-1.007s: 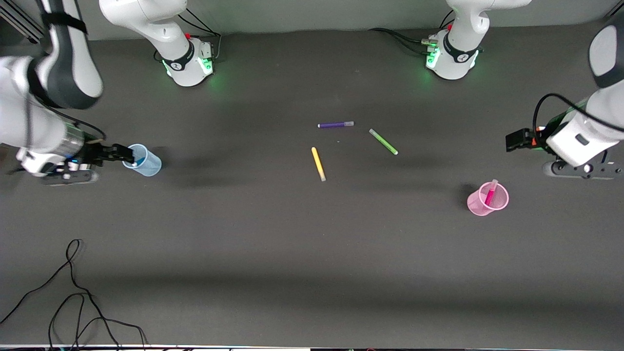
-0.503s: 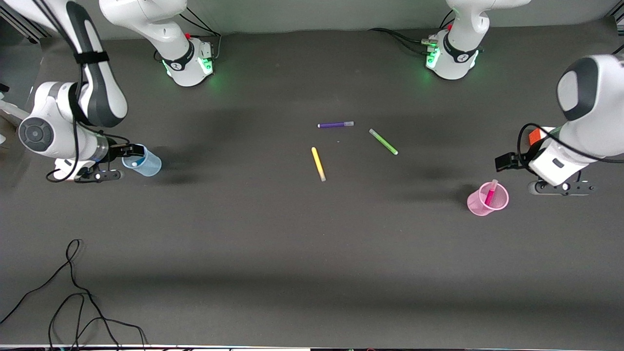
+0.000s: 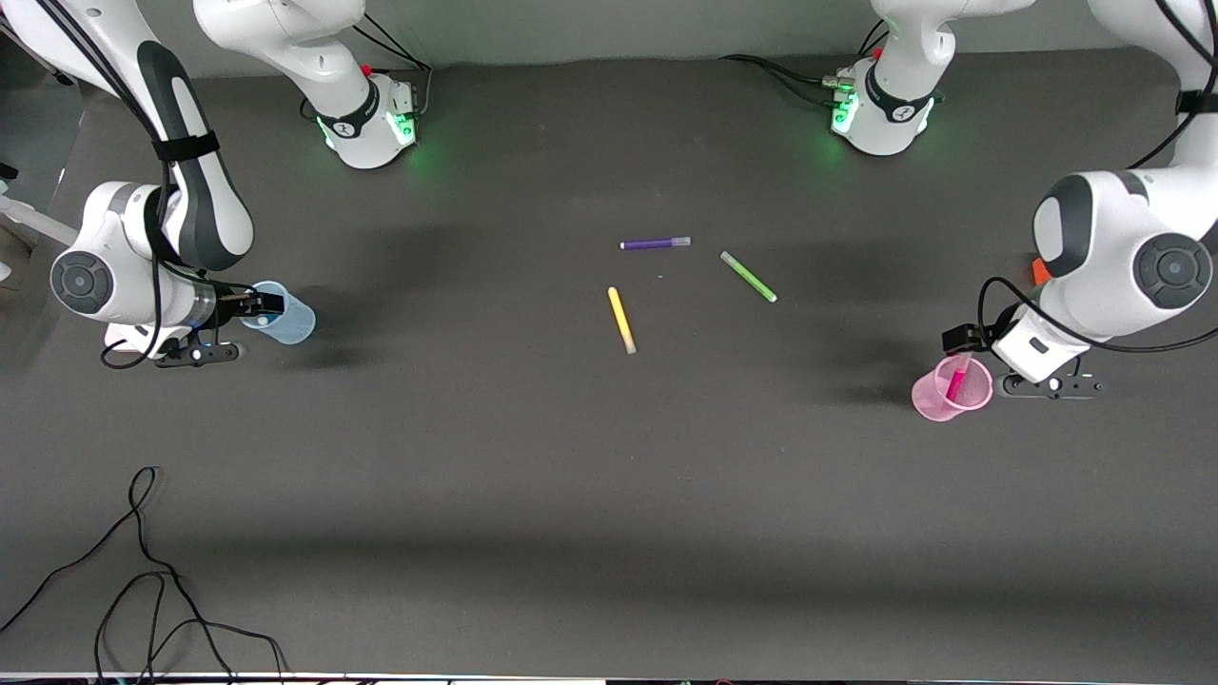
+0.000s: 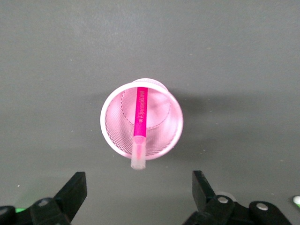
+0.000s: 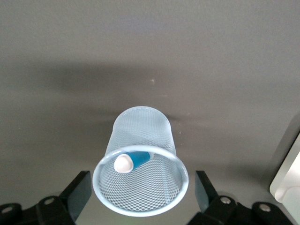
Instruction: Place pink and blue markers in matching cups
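The pink marker point(image 3: 956, 381) stands tilted in the pink mesh cup point(image 3: 937, 400) toward the left arm's end of the table; in the left wrist view the marker point(image 4: 140, 112) leans on the rim of the cup point(image 4: 112, 136), pale cap up. My left gripper point(image 3: 961, 338) is open and empty beside and above this cup point(image 4: 138, 197). The blue marker point(image 5: 140, 158) lies inside the pale blue cup point(image 5: 140, 131) toward the right arm's end. My right gripper point(image 3: 252, 304) is open and empty at that cup point(image 3: 290, 323), a finger on each side of its rim point(image 5: 140, 194).
A purple marker point(image 3: 655, 244), a green marker point(image 3: 748, 277) and a yellow marker point(image 3: 621, 320) lie loose mid-table. A black cable point(image 3: 143, 561) loops near the front edge at the right arm's end. Both arm bases stand along the back edge.
My left gripper has moved toward the pink cup. My right arm has swung round while its gripper stays at the blue cup. Both markers stay in their cups.
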`<state>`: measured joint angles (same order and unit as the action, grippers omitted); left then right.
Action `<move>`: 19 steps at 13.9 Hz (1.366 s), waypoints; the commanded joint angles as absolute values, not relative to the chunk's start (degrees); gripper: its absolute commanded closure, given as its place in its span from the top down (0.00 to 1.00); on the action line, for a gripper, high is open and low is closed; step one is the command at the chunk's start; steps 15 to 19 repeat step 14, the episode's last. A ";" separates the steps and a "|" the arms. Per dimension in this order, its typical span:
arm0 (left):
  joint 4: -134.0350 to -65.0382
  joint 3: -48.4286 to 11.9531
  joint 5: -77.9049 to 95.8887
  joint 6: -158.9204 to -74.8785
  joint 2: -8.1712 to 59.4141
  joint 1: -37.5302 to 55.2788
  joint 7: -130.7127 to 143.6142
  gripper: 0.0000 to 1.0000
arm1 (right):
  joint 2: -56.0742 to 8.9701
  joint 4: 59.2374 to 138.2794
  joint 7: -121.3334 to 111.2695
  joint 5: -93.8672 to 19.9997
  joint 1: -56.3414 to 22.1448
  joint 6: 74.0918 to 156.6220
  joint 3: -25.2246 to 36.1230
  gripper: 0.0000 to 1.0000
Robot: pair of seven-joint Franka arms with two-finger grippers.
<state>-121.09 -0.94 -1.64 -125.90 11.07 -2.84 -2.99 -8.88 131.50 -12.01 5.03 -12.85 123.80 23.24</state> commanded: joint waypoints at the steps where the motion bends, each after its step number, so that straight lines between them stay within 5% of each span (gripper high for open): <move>1: -121.90 -1.14 -2.37 -128.49 13.00 -3.87 -4.92 0.96 | -8.53 130.69 -12.57 3.96 -12.92 123.66 23.29 0.98; 5: -121.82 -1.14 -2.37 -129.02 14.59 -3.78 -5.01 0.63 | -5.98 123.08 -11.61 1.23 -12.66 121.22 23.91 1.00; 8: -121.64 -1.14 -2.37 -128.85 14.85 -3.78 -5.01 0.37 | -5.54 106.84 -7.65 0.53 -13.36 104.73 22.59 1.00; 10: -121.38 -1.14 -2.37 -128.41 14.85 -3.78 -5.01 0.26 | -2.83 103.11 -7.65 -1.31 -13.53 103.18 20.40 1.00; 19: -121.20 -1.23 -2.37 -128.06 14.77 -3.69 -5.01 0.20 | -2.54 97.39 -2.31 -1.49 -13.45 100.56 18.29 1.00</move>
